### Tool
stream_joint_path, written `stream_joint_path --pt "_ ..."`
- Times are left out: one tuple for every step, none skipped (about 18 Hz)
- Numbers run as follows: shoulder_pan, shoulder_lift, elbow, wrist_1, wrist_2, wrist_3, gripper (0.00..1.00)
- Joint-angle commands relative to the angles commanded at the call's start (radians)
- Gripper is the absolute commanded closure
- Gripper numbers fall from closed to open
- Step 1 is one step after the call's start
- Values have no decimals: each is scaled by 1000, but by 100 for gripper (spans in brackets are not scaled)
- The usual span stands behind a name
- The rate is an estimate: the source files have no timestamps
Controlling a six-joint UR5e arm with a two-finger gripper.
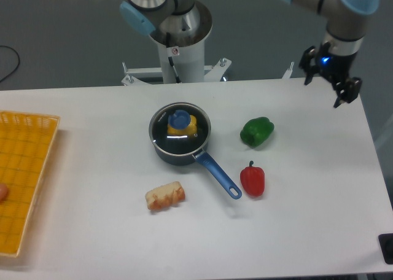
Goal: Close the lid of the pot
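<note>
The pot lid [179,128] sits on the pot [178,146] near the middle of the white table [295,225], its blue knob above something yellow seen through the glass, the pot's blue handle pointing toward the front right. A green pepper [256,131], a red pepper [252,178] and a piece of bread [165,196] lie around it, with a yellow basket [24,175] at the table's left edge. The gripper [331,85] hangs over the far right corner against a grey floor, fingers apart and holding nothing.

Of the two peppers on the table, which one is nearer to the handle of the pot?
The red pepper: it stands just right of the blue handle's tip on the pot. The green pepper lies farther up, apart from the handle.
</note>
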Motion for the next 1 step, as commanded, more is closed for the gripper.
stream_joint_path --pt "6 0 0 -5 0 2 0"
